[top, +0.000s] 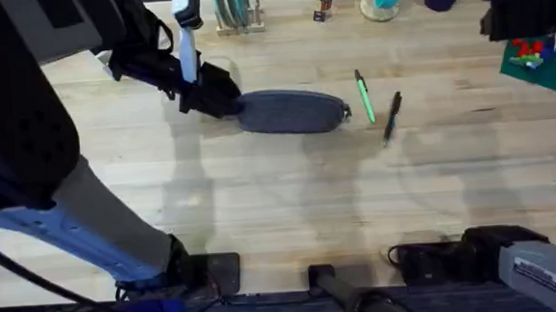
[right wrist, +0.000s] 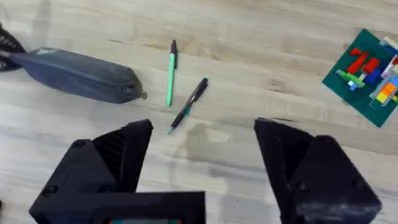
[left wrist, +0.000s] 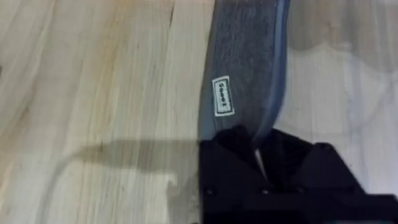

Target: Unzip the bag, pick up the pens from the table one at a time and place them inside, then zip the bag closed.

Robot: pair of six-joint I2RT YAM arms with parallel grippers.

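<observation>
At far left, my left gripper (top: 224, 99) is pinched shut on the end of the bag (top: 290, 111), a thin fold of its cloth caught between my fingers (left wrist: 231, 155). The bag lies lengthwise on the table (top: 281, 204), zipped, its pull tab at the opposite end. The fabric looks soft and light, so I judge it will slump and slide unless this end is anchored; the small metal pull is the place to draw from. Just beside that end lie the green pen (top: 363, 97) and then the black pen (top: 392, 116), apart from each other: stiff, slim, likely to roll, best taken across mid-barrel. At right, my right gripper (right wrist: 202, 171) hangs wide open above the table, empty.
</observation>
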